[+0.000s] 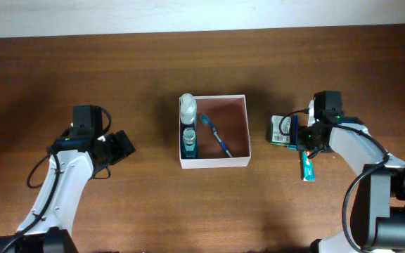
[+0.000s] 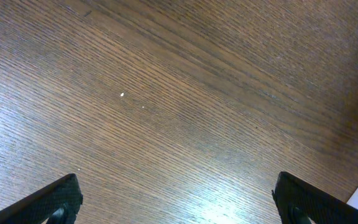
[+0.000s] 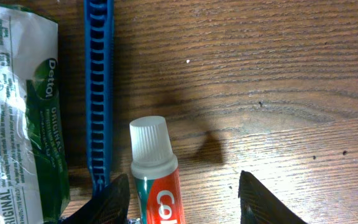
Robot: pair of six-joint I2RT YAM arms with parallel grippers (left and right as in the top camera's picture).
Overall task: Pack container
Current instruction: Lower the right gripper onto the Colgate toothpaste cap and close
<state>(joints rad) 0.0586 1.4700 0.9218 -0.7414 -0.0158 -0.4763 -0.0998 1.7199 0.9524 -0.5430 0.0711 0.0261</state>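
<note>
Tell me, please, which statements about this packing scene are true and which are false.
1. The toothbrush lies in the container. True.
2. The toothpaste is in the container. False: it lies on the table beside the comb.
3. The left gripper is open over bare table. True.
4. The right gripper holds the packet. False: its jaws stand open around the toothpaste.
</note>
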